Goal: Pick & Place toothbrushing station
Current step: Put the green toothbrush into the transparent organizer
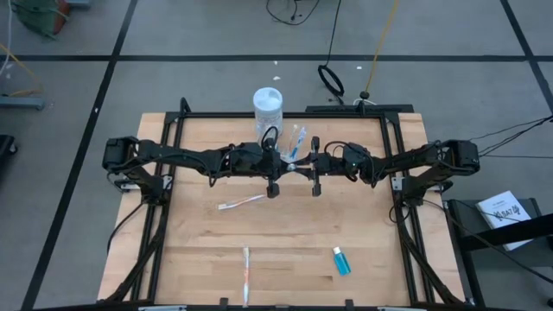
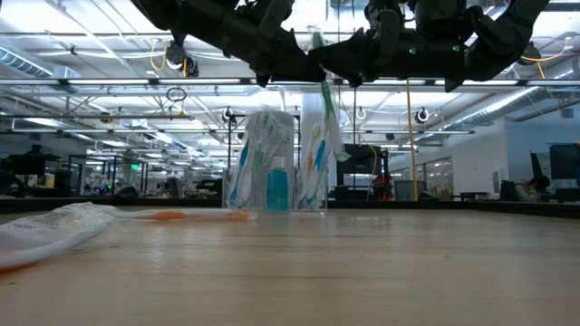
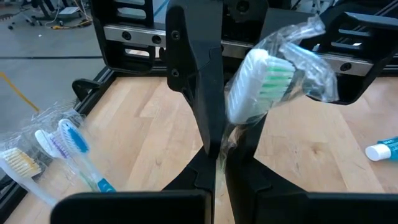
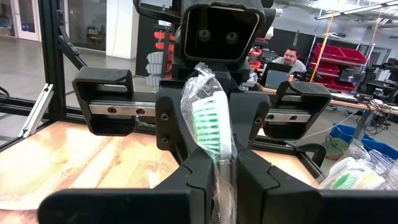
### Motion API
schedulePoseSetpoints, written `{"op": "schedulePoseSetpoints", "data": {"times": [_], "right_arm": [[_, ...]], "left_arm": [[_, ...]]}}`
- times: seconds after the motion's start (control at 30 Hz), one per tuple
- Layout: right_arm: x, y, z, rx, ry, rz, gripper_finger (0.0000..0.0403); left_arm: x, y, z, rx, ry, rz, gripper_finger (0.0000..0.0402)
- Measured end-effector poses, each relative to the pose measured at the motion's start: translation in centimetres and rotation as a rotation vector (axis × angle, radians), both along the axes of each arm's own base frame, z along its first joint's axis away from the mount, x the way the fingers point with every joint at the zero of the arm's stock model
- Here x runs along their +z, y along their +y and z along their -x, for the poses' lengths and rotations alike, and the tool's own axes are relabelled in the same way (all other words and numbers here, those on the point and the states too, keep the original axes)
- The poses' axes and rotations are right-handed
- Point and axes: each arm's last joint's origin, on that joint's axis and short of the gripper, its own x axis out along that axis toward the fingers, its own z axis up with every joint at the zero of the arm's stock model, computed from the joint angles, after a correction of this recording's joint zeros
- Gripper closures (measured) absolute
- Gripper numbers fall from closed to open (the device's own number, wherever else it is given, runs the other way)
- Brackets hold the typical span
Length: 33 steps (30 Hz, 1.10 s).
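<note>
Grippers (image 1: 294, 167) over wooden table (image 1: 363, 225), open-plan workshop behind.

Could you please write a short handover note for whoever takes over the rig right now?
Left claw: shut on the wrapped green-bristled toothbrush, above mid-table.
Right claw: shut on the same toothbrush, facing the left claw; both arms meet at the centre.
Toothbrushing station: upright at the far side, beside the white jar, already holding brushes and a blue tube.
On the table: one toothbrush near the centre, a wrapped one at the near edge, a blue tube near right.
Left to do: finish this handover, place the brush in the station, then the loose items.
</note>
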Motion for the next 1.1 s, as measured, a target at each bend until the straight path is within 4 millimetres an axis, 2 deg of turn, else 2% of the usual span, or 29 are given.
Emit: {"op": "schedulePoseSetpoints", "data": {"times": [0.23, 0.43, 0.57, 0.7, 0.87, 1.1], "right_arm": [[0.0, 0.0, 0.0, -0.001, 0.004, 0.013, 0.0369], [0.0, 0.0, 0.0, -0.001, 0.002, 0.013, 0.0369], [0.0, -0.1, 0.0, -0.010, 0.001, 0.013, 0.0369], [0.0, -0.2, 0.0, -0.082, -0.002, 0.016, 0.0369], [0.3, -0.9, 0.1, -0.305, -0.032, 0.038, 0.0369], [0.2, -1.2, -0.3, -0.322, -0.154, 0.022, 0.0369]], "left_arm": [[-0.1, 0.0, 0.1, -0.014, 0.021, -0.043, 0.0364], [-0.2, 0.1, 0.1, -0.004, 0.031, -0.056, 0.0300], [0.0, 0.2, 0.4, 0.073, 0.044, -0.084, 0.0260], [0.5, 0.5, 1.6, 0.147, 0.123, -0.111, 0.0236], [2.2, 0.3, 3.7, 0.165, 0.165, -0.113, 0.0228], [5.0, 0.3, 6.4, 0.211, 0.131, -0.131, 0.0227]]}}
